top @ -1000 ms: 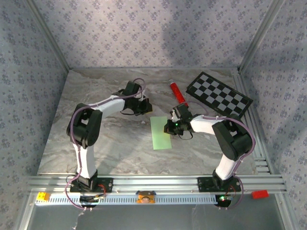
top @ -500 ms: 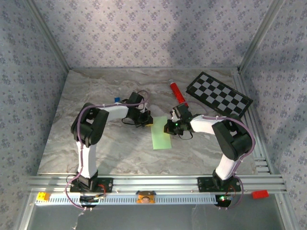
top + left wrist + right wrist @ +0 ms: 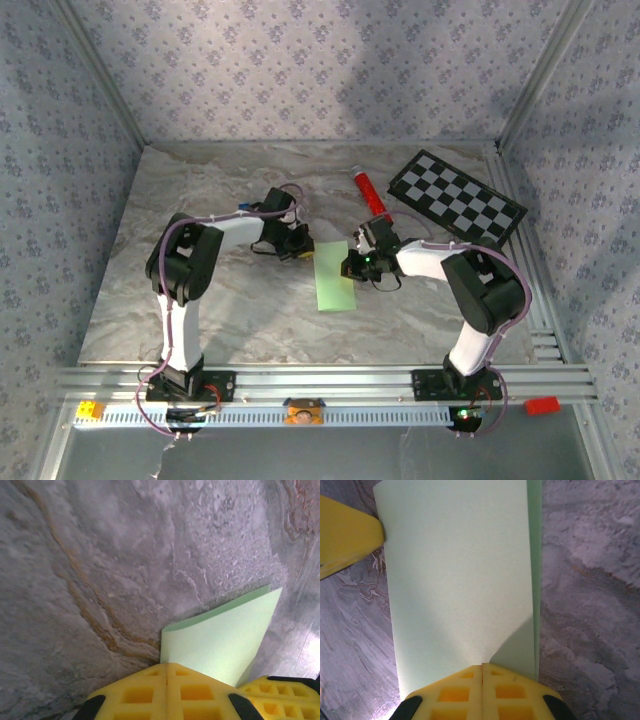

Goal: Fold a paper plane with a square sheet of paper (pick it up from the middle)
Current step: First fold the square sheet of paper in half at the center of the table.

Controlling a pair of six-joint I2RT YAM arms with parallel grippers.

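Paper (image 3: 334,277): pale green, doubled into a long strip, flat on the bench (image 3: 200,310). It lies between the two pincers, just ahead of each tip.
Layers: in the right wrist view the upper layer stops just short of the lower one, leaving a thin darker strip beside that tip. The halves are not quite square to each other.
Fold edge: on the left pincer's side it looks rounded and slightly raised, so not yet pressed sharp.
Right pincer (image 3: 352,266): jaws pressed together with nothing between them, tip down on the strip near its long open edge. Judged to act as a hold-down so the sheet cannot slide.
Left pincer (image 3: 296,243): jaws pressed together, tip touching the strip's corner at the fold edge, across the paper from the right pincer. Judged to serve as a blunt presser for flattening that crease.
Stage: centre fold only, no nose folds, so this is early in the task.
Risk: pushing on the corner could skew the layers further.
Tube (image 3: 370,195), checkerboard (image 3: 455,195): beyond the right pincer, apart from the paper and not in use.
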